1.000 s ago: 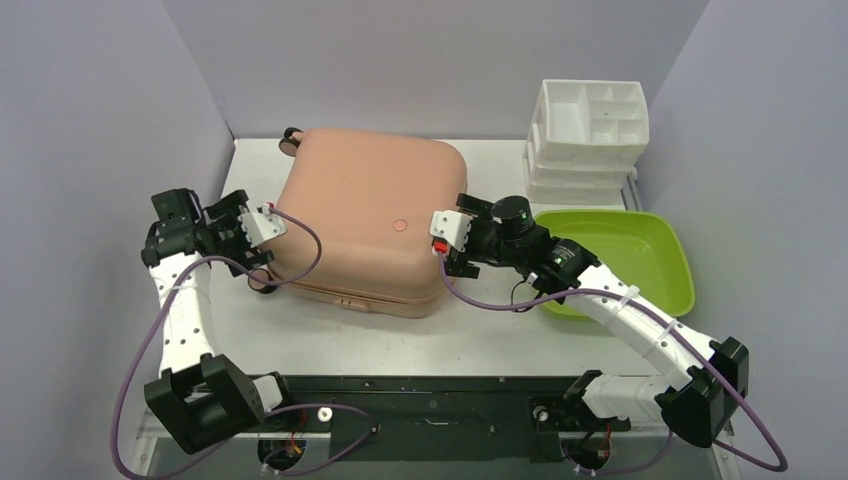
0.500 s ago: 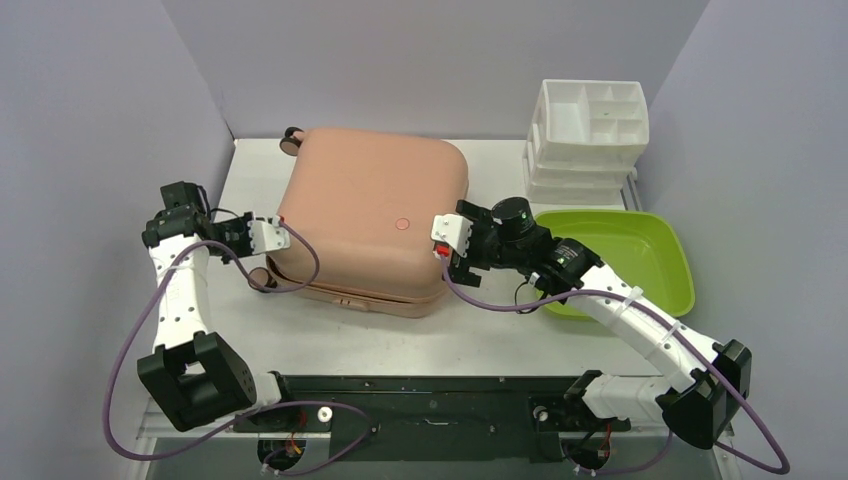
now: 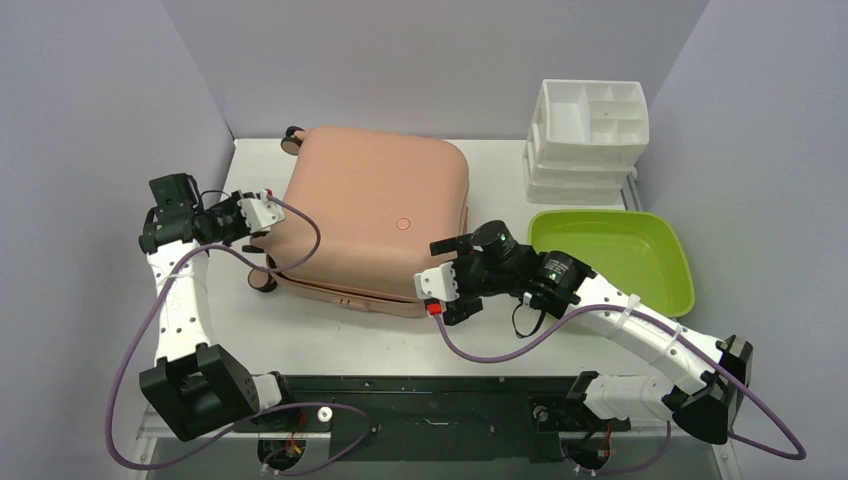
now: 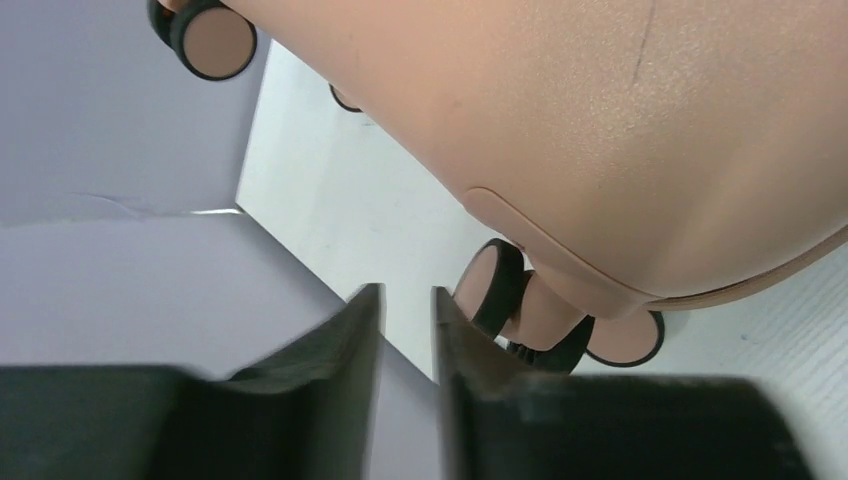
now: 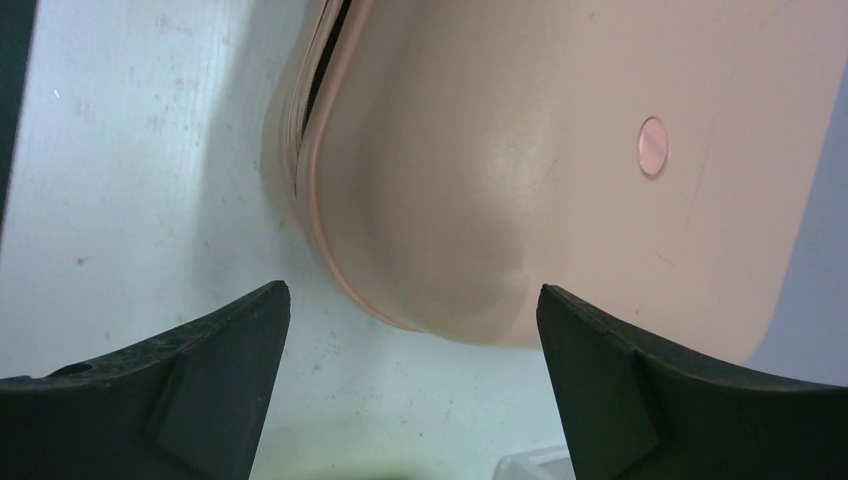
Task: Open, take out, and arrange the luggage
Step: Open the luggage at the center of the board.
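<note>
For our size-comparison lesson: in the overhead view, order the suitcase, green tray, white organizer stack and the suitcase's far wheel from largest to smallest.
1. Suitcase
2. Green tray and white organizer stack: too alike to rank
3. Wheel

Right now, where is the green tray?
In the top view, the green tray sits right of the luggage, just in front of the white organizer.

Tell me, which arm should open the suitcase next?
Likely the right arm: open jaws face the luggage's near corner where the seam gapes; the left arm's jaws are nearly shut near a wheel.
</note>
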You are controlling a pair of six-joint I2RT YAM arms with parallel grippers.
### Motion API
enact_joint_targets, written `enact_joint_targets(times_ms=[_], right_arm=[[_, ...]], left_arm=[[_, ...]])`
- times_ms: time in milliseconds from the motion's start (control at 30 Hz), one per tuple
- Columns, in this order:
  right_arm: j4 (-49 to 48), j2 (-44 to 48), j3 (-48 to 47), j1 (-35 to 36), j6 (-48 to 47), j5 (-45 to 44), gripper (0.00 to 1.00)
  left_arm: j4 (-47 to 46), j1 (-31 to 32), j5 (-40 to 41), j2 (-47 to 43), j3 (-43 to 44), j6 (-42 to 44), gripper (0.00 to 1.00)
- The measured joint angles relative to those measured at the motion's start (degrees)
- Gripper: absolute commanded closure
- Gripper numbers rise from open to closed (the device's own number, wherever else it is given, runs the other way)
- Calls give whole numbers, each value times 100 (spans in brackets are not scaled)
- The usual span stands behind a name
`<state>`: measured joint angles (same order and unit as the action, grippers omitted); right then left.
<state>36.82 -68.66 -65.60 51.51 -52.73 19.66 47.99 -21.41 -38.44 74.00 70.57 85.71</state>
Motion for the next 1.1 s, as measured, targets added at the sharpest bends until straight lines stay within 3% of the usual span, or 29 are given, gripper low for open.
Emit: enact_joint_targets(times_ms=[67, 200, 300, 433, 567, 733, 967, 1100], right_arm=[[-63, 94, 219, 55, -339, -142, 10], [-284, 260, 901, -35, -568, -542, 10], [-426, 197, 994, -595, -304, -323, 9], [-1598, 785, 1965, -1150, -433, -225, 3], [-2507, 1488, 3287, -1088, -1217, -262, 1], [-4048, 1486, 4358, -951, -2085, -352, 0], [-6098, 1460, 4662, -275, -2234, -535, 0], [-6708, 1220, 4662, 31, -2361, -673, 0]], left_arm=[[-44, 0, -22, -142, 0, -153, 39], [-28, 0, -103, -535, -2, -612, 11], [-151, 7, -184, -831, -118, -1097, 0], [-675, 11, -238, -1281, -634, -2094, 4], [-1366, 22, -68, -1561, -1071, -3335, 4], [-1849, 9, 304, -1698, -1408, -4492, 4], [-1987, -31, 573, -2120, -1952, -5392, 4], [-2138, -33, 570, -2439, -2061, -5853, 4]])
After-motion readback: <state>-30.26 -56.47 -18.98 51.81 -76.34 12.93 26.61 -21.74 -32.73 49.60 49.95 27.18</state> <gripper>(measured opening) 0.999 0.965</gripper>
